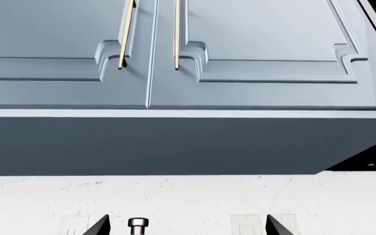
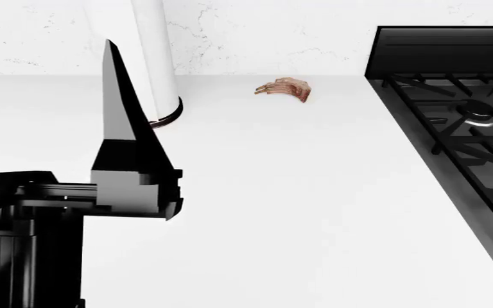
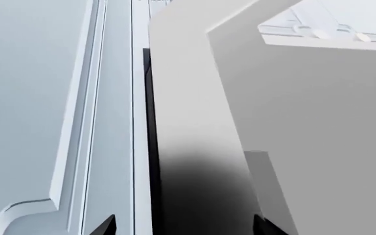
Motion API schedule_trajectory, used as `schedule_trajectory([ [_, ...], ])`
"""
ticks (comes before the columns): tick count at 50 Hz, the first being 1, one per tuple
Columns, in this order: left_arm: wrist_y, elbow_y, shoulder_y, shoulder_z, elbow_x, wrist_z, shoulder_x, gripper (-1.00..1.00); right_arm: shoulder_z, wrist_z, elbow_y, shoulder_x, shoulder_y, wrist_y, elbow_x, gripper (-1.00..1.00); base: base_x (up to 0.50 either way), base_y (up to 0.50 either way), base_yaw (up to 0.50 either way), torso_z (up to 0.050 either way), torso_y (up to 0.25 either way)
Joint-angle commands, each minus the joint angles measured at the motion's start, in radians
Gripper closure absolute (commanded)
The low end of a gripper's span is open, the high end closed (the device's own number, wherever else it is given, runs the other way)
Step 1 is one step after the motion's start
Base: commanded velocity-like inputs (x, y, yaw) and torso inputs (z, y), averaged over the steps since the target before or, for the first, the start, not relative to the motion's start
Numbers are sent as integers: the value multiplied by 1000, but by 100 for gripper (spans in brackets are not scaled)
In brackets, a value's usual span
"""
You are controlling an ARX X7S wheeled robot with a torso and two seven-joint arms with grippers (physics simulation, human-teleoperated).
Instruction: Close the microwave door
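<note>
The microwave does not show in the head view. Close up in the right wrist view is a broad pale grey panel (image 3: 253,122), possibly the microwave door, though I cannot tell for sure. A dark gap (image 3: 147,98) runs along its edge beside a blue-grey cabinet front (image 3: 37,98). My right gripper (image 3: 184,227) is open right in front of the panel's shadowed face, with only the tips of its dark fingers (image 3: 106,225) showing. My left gripper (image 2: 45,122) is open and empty, raised over the left of the counter. Its tips (image 1: 276,225) face the white wall under the upper cabinets.
On the white counter (image 2: 298,212) a white cylinder (image 2: 156,64) stands just behind the left gripper, and a small brown food item (image 2: 285,90) lies near the back wall. A black stove (image 2: 461,109) is at the right. Blue-grey upper cabinets with gold handles (image 1: 126,34) hang overhead.
</note>
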Motion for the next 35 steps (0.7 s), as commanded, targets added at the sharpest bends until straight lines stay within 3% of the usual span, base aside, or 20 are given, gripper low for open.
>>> schedule_trajectory([
  [1, -5, -4, 10, -7, 0, 4, 6, -100, 16, -15, 63, 12, 32, -25, 1, -100, 0, 0, 0, 0, 0],
  [35, -22, -9, 36, -28, 1, 18, 16, -100, 58, -65, 385, 8, 139, -162, 3, -100, 0, 0, 0, 0, 0],
])
